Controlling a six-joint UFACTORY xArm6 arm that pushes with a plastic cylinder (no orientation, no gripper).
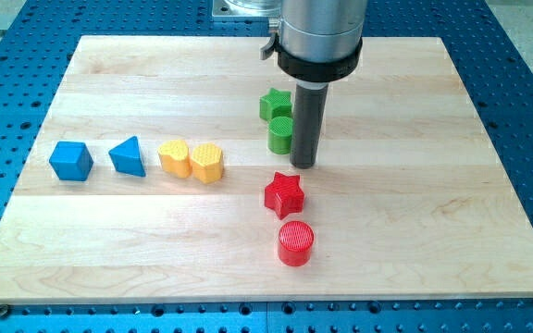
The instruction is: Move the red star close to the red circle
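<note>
My tip (304, 165) holds nothing and touches no block; it rests on the board just beside the green blocks (278, 120) to its left. The red star (284, 193) lies just below it toward the view's bottom, with the red circle (295, 242) just beyond, nearly touching. The task looks essentially done, with at most a small nudge left.

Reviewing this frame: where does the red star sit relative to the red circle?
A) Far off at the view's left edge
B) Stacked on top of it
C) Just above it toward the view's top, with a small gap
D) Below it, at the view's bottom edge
C: the red star lies just above the red circle, slightly to its left, with bare board between them.
</note>
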